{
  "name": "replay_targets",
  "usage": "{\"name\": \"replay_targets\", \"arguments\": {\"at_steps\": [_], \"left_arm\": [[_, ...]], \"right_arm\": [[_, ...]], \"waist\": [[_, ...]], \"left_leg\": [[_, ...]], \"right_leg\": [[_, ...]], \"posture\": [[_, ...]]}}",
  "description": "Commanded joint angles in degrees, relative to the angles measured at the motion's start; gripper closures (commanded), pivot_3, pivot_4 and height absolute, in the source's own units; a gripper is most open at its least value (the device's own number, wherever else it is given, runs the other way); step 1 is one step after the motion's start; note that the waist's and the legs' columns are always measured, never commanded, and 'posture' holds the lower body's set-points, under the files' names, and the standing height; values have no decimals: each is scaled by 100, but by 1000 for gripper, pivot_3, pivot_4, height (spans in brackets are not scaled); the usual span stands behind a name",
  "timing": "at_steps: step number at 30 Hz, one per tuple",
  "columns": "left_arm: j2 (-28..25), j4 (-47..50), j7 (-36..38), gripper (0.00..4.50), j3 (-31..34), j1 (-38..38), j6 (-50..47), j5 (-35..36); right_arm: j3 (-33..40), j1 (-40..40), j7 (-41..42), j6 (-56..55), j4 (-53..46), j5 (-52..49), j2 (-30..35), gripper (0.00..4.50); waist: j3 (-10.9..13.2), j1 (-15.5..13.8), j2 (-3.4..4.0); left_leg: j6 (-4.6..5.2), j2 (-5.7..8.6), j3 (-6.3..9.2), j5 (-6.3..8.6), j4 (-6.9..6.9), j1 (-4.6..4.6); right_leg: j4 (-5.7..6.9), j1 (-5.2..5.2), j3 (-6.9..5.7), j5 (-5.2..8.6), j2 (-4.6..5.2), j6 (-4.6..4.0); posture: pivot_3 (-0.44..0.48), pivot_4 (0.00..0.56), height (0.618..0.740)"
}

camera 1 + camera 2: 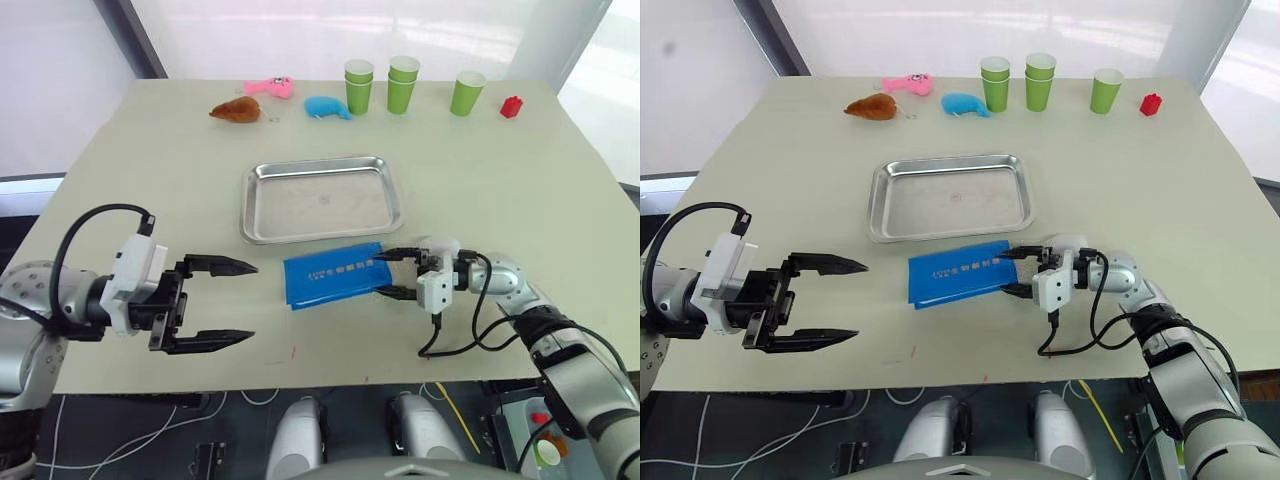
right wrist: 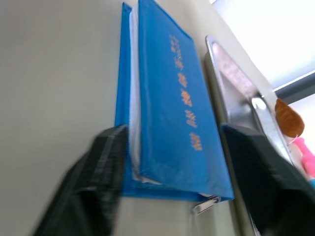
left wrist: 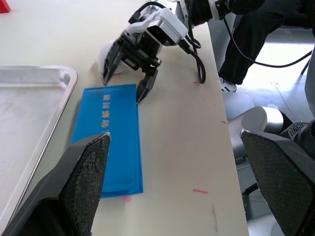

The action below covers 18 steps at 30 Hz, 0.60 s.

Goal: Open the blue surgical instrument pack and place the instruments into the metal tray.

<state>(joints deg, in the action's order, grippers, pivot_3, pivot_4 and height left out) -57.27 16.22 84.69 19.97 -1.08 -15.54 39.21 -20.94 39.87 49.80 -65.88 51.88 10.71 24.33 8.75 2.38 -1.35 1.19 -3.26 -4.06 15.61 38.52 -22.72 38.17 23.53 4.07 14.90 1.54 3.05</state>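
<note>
Left gripper [image 1: 238, 301] is idling wide open while the spread right gripper [image 1: 392, 273] is lining up on the closed blue surgical instrument pack [image 1: 335, 273] near the table's front edge, so lifting the cover looks next.

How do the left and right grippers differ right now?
The left gripper hangs over bare table, apart from the blue surgical instrument pack; the right gripper sits at the pack's end, fingers astride it. The left's fingers are spread wider than the right's. Both are open, pointing toward each other.
</note>
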Motion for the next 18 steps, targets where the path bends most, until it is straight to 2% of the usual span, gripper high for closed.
{"name": "replay_targets", "arguments": {"at_steps": [1, 3, 11, 18], "left_arm": [[10, 61, -4, 0, 165, -50, 90, 11], [24, 60, 2, 0, 177, -73, 105, 10], [92, -10, -58, 0, 176, -78, 209, -36], [218, -32, -114, 0, 82, -108, 392, -167]], "right_arm": [[-109, 67, 69, -140, 224, 38, 77, 3322], [-147, 62, 170, -166, 256, -84, 78, 4401], [-240, -214, 1287, 393, -435, -1262, 179, 4401], [-162, -951, 2494, 2526, -2486, -2438, 894, 4401]], "waist": [[0, 1, 0], [0, -1, 0], [0, -4, 0], [1, -23, 2]], "left_leg": [[0, 0, 0, 0, 0, 0], [0, 0, 1, 0, 0, 0], [0, -1, 2, 0, 0, 0], [2, -1, 3, 1, 0, -2]], "right_leg": [[0, 0, 0, 0, 0, 0], [0, 0, 0, 0, 0, 0], [0, -2, 0, 0, 1, 1], [2, -1, -1, -1, 3, 1]], "posture": [[0, 150, 740], [0, 150, 740], [0, 150, 740], [0, 150, 740]]}}
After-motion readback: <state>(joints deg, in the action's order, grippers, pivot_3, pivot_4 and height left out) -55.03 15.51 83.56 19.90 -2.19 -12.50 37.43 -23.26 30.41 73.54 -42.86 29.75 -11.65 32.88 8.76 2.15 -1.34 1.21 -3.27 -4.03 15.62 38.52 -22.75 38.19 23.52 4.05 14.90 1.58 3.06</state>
